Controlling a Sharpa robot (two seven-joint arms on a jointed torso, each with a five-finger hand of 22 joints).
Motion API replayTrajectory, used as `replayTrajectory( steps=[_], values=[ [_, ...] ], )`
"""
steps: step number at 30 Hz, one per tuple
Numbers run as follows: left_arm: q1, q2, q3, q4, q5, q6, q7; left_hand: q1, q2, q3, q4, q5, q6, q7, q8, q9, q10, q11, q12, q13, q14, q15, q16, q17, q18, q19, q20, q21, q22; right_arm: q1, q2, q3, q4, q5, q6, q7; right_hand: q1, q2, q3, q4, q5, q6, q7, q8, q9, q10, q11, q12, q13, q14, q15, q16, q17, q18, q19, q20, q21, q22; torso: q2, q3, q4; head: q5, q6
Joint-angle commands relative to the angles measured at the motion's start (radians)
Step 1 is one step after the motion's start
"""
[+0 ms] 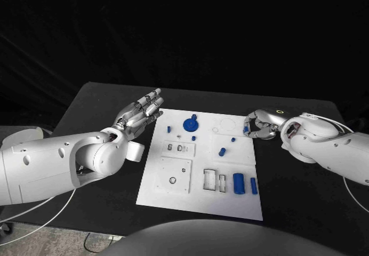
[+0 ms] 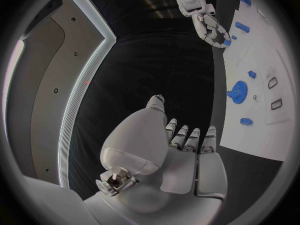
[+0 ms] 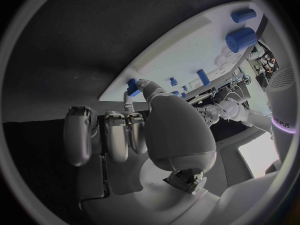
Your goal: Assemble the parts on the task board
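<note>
The white task board [image 1: 201,200] lies in the middle of the black table. On it are a blue gear [image 1: 190,125], several small blue parts such as a slanted peg [image 1: 221,152], and two blue cylinders [image 1: 238,183] near the front right. My right hand [image 1: 264,124] is at the board's far right edge with fingers curled, pinching a small blue part [image 1: 246,128] between thumb and a finger; the right wrist view shows that part [image 3: 132,87] at the board's edge [image 3: 169,50]. My left hand [image 1: 141,114] hovers off the board's far left corner, fingers spread and holding nothing.
The board has empty recesses: a rectangular one [image 1: 174,180] at the front middle and one narrow slot [image 1: 209,180] beside it. Black table [image 1: 100,101] surrounds the board. In the left wrist view the gear [image 2: 237,90] lies beyond my left hand [image 2: 181,150].
</note>
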Motion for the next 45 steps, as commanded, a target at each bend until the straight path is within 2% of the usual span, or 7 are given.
replayTrajectory(
  steps=[1,10,17,24,29,40,45],
  values=[
    [0.001,0.002,0.001,0.000,-0.001,0.023,0.003,0.012,0.001,0.004,-0.001,0.004,0.000,0.003,0.003,0.001,-0.002,0.009,0.004,0.002,0.001,0.010,0.005,0.002,0.017,0.000,0.010,0.006,0.001,-0.001,0.001,0.000,0.000,-0.010,-0.001,0.011,0.012,0.002,0.010,-0.004,0.010,0.017,-0.003,0.015,0.012,0.105,-0.008,0.004,0.263,0.104,-0.007,0.003,0.263,0.002,0.002,-0.009,-0.004,0.196,0.000,0.0002,0.0003,0.001,0.000],
    [0.001,0.000,0.001,-0.002,-0.001,0.026,-0.002,0.012,0.001,0.004,-0.001,0.004,0.000,0.004,0.003,0.001,-0.002,0.010,0.004,0.002,0.001,0.011,0.006,0.002,0.017,0.001,0.011,0.006,0.002,-0.001,-0.012,0.000,0.022,0.011,-0.072,0.028,0.023,0.009,0.030,-0.016,0.044,0.049,-0.010,0.047,0.041,0.105,-0.014,0.004,0.263,0.104,-0.013,0.003,0.263,-0.001,0.010,-0.015,0.006,0.202,0.000,0.0000,-0.0015,0.006,0.000],
    [0.001,-0.003,0.000,-0.002,-0.001,0.025,-0.003,0.012,0.001,0.004,-0.001,0.004,0.000,0.004,0.003,0.001,-0.002,0.010,0.004,0.002,0.001,0.011,0.006,0.002,0.017,0.001,0.011,0.006,0.002,0.014,-0.043,0.001,0.105,0.015,-0.122,0.015,0.019,0.007,0.032,-0.015,0.053,0.060,-0.010,0.055,0.048,0.105,-0.015,0.004,0.263,0.104,-0.014,0.003,0.263,-0.001,0.011,-0.016,0.007,0.203,-0.001,-0.0015,0.0008,0.009,0.000],
    [0.001,-0.002,0.000,-0.002,-0.001,0.022,-0.003,0.013,0.002,0.005,-0.002,0.004,0.002,0.006,0.003,0.001,-0.001,0.012,0.006,0.002,0.001,0.012,0.007,0.002,0.017,0.001,0.012,0.006,0.002,0.058,-0.068,0.002,0.264,0.004,-0.067,-0.049,0.006,0.002,0.034,-0.006,0.059,0.053,-0.006,0.047,0.049,0.105,-0.012,0.004,0.263,0.104,-0.012,0.003,0.263,0.003,0.001,-0.016,-0.011,0.197,-0.002,-0.0022,0.0010,0.007,0.000],
    [0.001,0.005,0.000,-0.006,-0.001,0.025,-0.003,0.013,0.002,0.005,-0.002,0.004,0.002,0.006,0.003,0.001,-0.001,0.013,0.006,0.002,0.001,0.013,0.007,0.002,0.017,0.001,0.013,0.006,0.002,0.063,-0.018,0.002,0.337,-0.011,0.009,-0.094,0.003,0.002,0.040,-0.004,0.064,0.051,-0.005,0.041,0.048,0.105,-0.010,0.004,0.263,0.104,-0.011,0.003,0.263,0.008,-0.010,-0.015,-0.031,0.190,-0.003,-0.0004,0.0000,0.007,0.000],
    [0.001,0.015,0.000,-0.009,-0.001,0.025,-0.004,0.014,0.002,0.006,-0.002,0.004,0.001,0.006,0.003,0.001,-0.001,0.016,0.006,0.002,0.001,0.014,0.007,0.002,0.017,0.002,0.014,0.006,0.002,0.013,0.152,0.002,0.272,-0.079,0.088,-0.158,0.002,0.001,0.045,-0.006,0.070,0.057,-0.004,0.037,0.049,0.105,-0.009,0.004,0.263,0.104,-0.010,0.003,0.263,0.013,-0.020,-0.014,-0.049,0.184,-0.001,0.0000,0.0046,0.012,0.000],
    [0.001,0.016,0.000,-0.009,-0.001,0.023,-0.004,0.014,0.002,0.006,-0.002,0.004,0.001,0.006,0.003,0.001,-0.001,0.016,0.006,0.002,0.001,0.014,0.007,0.002,0.017,0.002,0.014,0.006,0.002,-0.003,0.201,0.002,0.240,-0.097,0.114,-0.192,0.001,-0.002,0.048,-0.008,0.073,0.059,-0.003,0.034,0.049,0.105,-0.006,0.004,0.263,0.104,-0.009,0.003,0.263,0.015,-0.025,-0.014,-0.058,0.181,-0.001,0.0007,0.0005,0.019,0.000]
  ],
)
